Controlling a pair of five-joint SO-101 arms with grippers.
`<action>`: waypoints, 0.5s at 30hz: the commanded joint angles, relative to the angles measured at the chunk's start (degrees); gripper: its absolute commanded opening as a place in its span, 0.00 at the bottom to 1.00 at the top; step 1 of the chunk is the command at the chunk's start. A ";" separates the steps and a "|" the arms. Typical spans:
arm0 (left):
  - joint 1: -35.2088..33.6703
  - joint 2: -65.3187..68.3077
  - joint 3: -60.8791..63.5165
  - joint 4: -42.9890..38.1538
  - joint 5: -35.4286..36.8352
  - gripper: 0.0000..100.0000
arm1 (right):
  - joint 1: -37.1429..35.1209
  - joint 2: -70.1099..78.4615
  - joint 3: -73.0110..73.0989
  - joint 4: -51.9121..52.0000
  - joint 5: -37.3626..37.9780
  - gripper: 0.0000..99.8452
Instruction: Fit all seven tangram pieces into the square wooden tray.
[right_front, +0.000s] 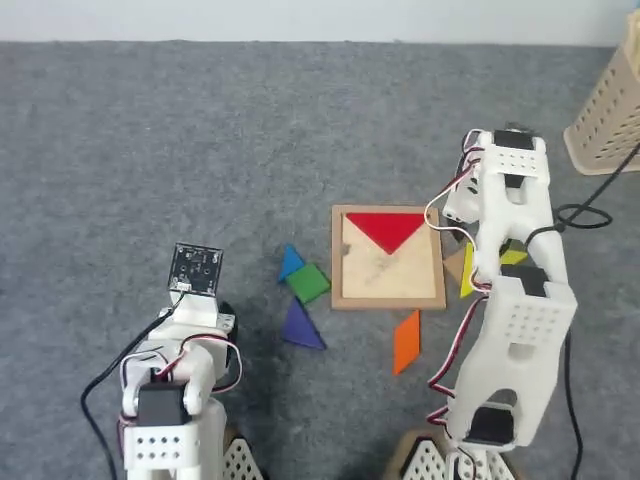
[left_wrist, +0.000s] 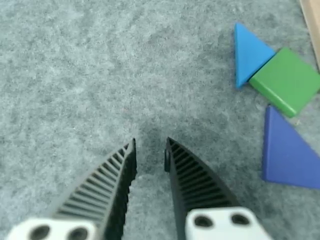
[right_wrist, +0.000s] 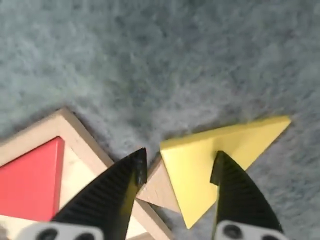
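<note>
Black ridged fingers (left_wrist: 112, 185) of the left gripper (left_wrist: 150, 148) stand a little apart with nothing between them, hanging over a bare stretch of the grey felt-like table cover (left_wrist: 75, 60). Near them three loose pieces lie on the cover: a small blue triangle (left_wrist: 249, 52) touching a green square block (left_wrist: 286, 81) turned corner-on, and just beside the square a larger violet-blue triangle (left_wrist: 287, 152).

On the other side, the right gripper (right_wrist: 179, 167) has its jaws spread wide. One black finger (right_wrist: 107, 200) shows in front of the rim of the square wooden tray (right_wrist: 82, 137), the other in front of a flat yellow triangle (right_wrist: 200, 160). Whether either finger touches the yellow triangle cannot be told. It lies outside the tray, close to the rim, with one edge over a pale bare-wood piece (right_wrist: 156, 191) that sits against the rim.

Seen from the high view, the tray sits mid-table between the two arms. It holds one large red triangle (right_front: 385, 230) along its far side, point toward the middle; the rest of its floor shows bare wood. An orange parallelogram (right_front: 406, 341) lies just outside the tray's near right corner. The white right arm (right_front: 515, 300) covers part of the yellow triangle. A beige perforated basket (right_front: 608, 110) stands at the far right edge
</note>
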 joint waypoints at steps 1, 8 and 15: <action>0.00 -0.97 -0.48 0.18 -0.44 0.09 | 2.07 1.89 -0.35 2.33 0.09 0.21; 0.00 -0.97 -0.48 0.18 -0.44 0.09 | 3.65 -7.43 0.44 2.59 -0.18 0.21; 0.00 -0.97 -0.48 0.18 -0.44 0.09 | 3.74 -13.76 9.41 -2.68 -1.23 0.21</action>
